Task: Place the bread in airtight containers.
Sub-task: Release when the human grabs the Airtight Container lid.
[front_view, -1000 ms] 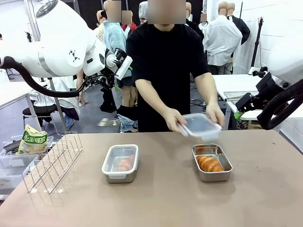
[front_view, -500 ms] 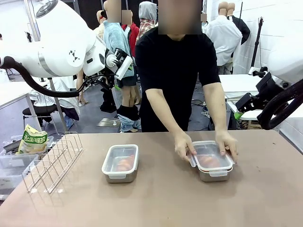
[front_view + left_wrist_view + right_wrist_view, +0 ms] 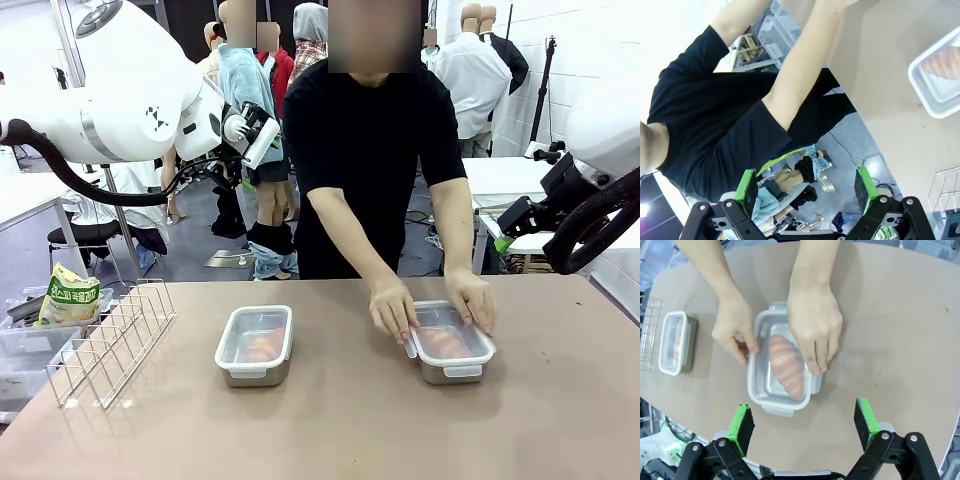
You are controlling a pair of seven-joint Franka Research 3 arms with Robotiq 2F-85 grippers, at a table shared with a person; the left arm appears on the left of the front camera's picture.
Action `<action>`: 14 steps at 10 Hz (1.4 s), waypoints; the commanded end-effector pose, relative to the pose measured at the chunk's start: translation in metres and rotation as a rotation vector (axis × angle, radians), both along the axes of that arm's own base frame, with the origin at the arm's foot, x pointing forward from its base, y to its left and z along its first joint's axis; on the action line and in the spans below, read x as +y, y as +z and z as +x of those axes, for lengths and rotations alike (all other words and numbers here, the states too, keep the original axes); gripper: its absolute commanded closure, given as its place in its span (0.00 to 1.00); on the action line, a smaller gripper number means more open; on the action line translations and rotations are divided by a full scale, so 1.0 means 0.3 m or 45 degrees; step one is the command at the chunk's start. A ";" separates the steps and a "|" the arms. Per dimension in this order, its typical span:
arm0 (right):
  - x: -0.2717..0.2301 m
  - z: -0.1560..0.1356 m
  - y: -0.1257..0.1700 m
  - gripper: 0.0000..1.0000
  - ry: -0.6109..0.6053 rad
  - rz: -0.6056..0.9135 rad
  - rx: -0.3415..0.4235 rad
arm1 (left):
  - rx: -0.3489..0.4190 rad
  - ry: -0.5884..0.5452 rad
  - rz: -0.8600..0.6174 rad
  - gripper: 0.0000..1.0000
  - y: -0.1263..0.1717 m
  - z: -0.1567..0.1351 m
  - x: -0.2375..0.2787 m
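Both grippers, left gripper [image 3: 806,186] and right gripper [image 3: 804,424], we hold released; across the table from the wire rack [image 3: 108,342], the person's hands [image 3: 392,307] press a lid [image 3: 450,343] onto a container [image 3: 448,368].

Bright, even light; soft shadows

Both of the person's hands [image 3: 392,305] cover the right container [image 3: 450,345], blocking it. The left container [image 3: 255,345] stands unobstructed, with bare bench [image 3: 340,420] around it and a wire rack [image 3: 110,340] at the far left.
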State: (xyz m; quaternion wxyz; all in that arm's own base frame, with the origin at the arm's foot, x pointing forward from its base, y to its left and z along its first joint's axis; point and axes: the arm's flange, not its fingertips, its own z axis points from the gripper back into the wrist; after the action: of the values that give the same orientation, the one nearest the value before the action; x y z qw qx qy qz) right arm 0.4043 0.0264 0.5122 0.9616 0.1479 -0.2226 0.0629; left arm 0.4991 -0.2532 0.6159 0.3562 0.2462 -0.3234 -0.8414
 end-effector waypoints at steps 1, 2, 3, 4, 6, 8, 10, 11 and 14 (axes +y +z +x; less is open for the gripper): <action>0.002 0.002 -0.003 0.00 0.001 0.002 0.000 | 0.001 0.010 -0.006 0.00 0.003 0.000 0.004; 0.002 0.002 -0.003 0.00 0.001 0.002 0.000 | 0.001 0.010 -0.006 0.00 0.003 0.000 0.004; 0.002 0.002 -0.003 0.00 0.001 0.002 0.000 | 0.001 0.010 -0.006 0.00 0.003 0.000 0.004; 0.002 0.002 -0.003 0.00 0.001 0.002 0.000 | 0.001 0.010 -0.006 0.00 0.003 0.000 0.004; 0.002 0.002 -0.003 0.00 0.001 0.002 0.000 | 0.001 0.010 -0.006 0.00 0.003 0.000 0.004; 0.002 0.002 -0.003 0.00 0.001 0.002 0.000 | 0.001 0.010 -0.006 0.00 0.003 0.000 0.004; 0.002 0.002 -0.003 0.00 0.001 0.002 0.000 | 0.001 0.010 -0.006 0.00 0.003 0.000 0.004; 0.002 0.002 -0.003 0.00 0.001 0.002 0.000 | 0.001 0.010 -0.006 0.00 0.003 0.000 0.004; 0.002 0.002 -0.003 0.00 0.001 0.002 0.000 | 0.001 0.010 -0.006 0.00 0.003 0.000 0.004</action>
State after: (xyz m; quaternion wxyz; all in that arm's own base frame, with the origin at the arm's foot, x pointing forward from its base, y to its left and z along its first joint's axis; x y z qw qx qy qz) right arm 0.4043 0.0264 0.5122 0.9616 0.1479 -0.2226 0.0629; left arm 0.4992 -0.2532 0.6159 0.3562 0.2462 -0.3234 -0.8414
